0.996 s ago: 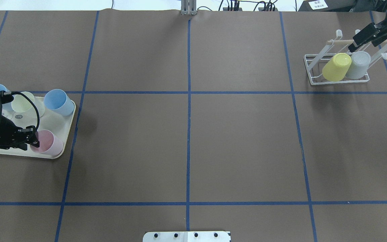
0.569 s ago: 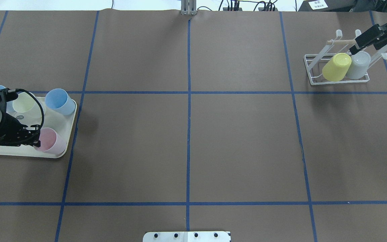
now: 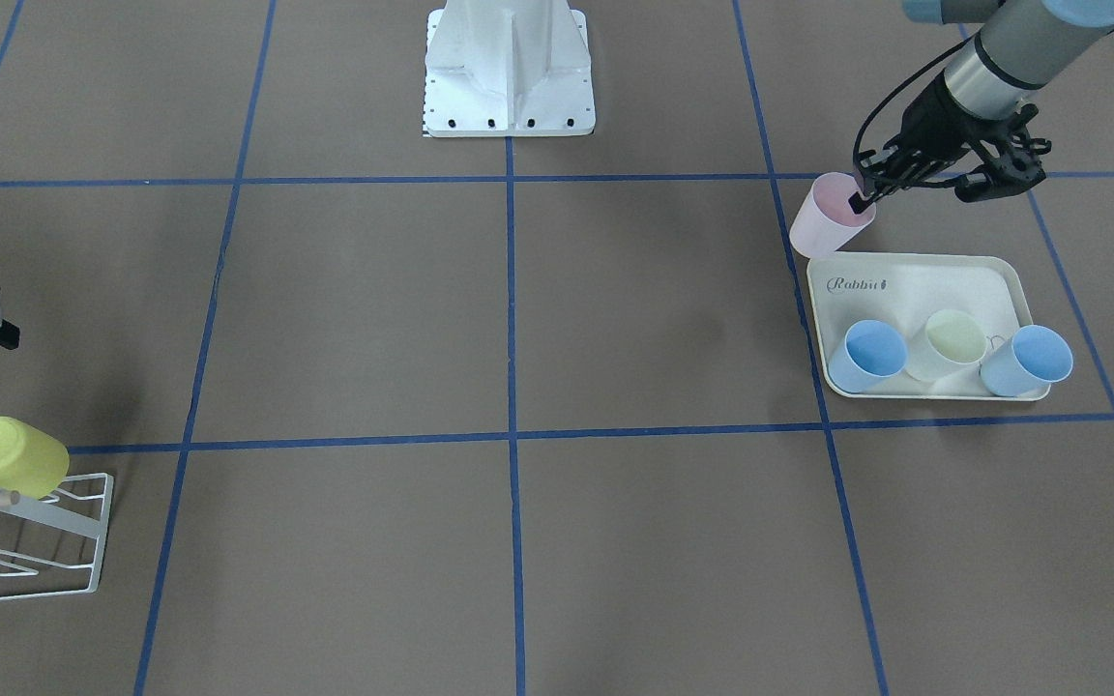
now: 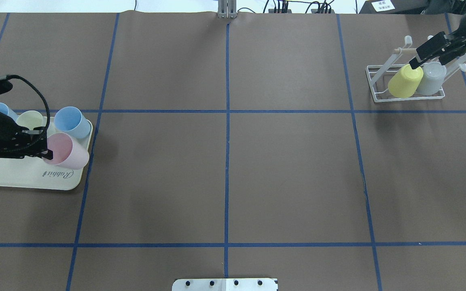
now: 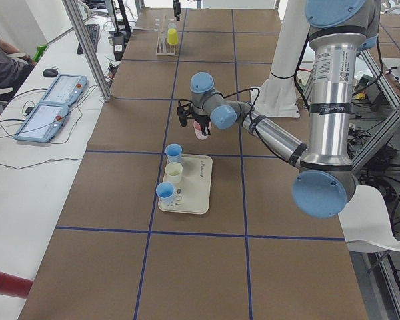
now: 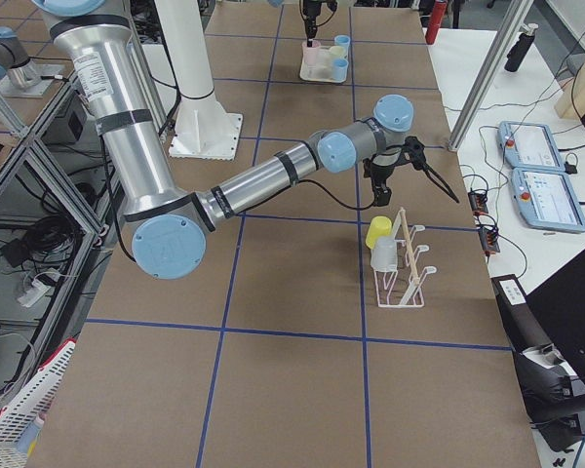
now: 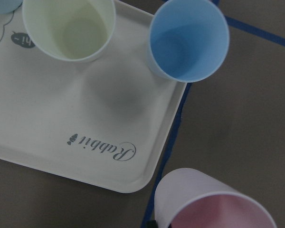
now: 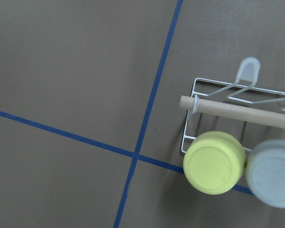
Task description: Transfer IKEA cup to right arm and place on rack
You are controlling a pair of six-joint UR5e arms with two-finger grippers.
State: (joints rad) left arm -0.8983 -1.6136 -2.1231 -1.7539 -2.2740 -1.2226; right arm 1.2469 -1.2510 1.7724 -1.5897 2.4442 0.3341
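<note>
The pale pink cup [image 4: 69, 152] hangs tilted and mouth-up above the table's left end, pinched at its rim by the left gripper [image 3: 862, 198], while the white wire rack [image 4: 409, 98] with its wooden dowel [image 8: 228, 109] stands far right, a yellow cup [image 4: 405, 81] and a grey cup [image 4: 431, 79] upturned on it

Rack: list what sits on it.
The rack holds two cups, both bottom-up and side by side: a yellow cup and a grey cup. Whatever is inside or beneath the cups is covered by them and cannot be seen.
</note>
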